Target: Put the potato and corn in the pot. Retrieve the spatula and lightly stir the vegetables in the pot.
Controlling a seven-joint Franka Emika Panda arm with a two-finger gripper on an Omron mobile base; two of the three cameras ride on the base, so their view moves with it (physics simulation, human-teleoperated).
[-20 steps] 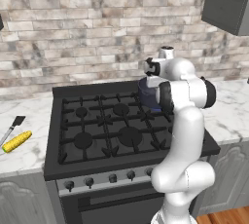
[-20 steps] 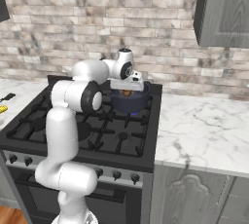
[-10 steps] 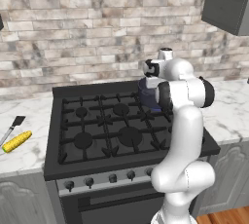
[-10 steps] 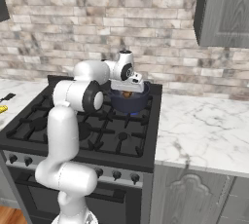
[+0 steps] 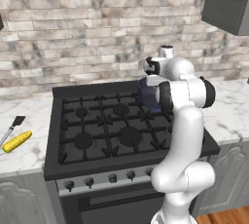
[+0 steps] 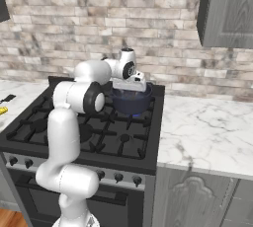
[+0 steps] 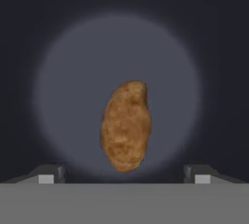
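Observation:
My gripper (image 7: 124, 175) hangs open over the dark blue-grey pot (image 5: 147, 94) on the stove's back right burner. Its fingertips (image 7: 46, 177) stand wide apart. The brown potato (image 7: 125, 128) lies on the pot's floor (image 7: 63, 82), clear of both tips. From the right base view the hand (image 6: 131, 79) sits just above the pot (image 6: 131, 100). The yellow corn (image 5: 16, 141) rests on the marble counter left of the stove. Next to it lies the spatula (image 5: 12, 127), black blade pointing away from the counter's front edge.
The black gas stove (image 5: 97, 125) has raised grates around the pot. A brick wall stands behind it. A wall cabinet (image 6: 227, 9) hangs at the upper right. Marble counter (image 6: 207, 127) runs right of the stove.
The arm stays over the pot, hardly moved. The jaws have spread wider and the potato has been let go.

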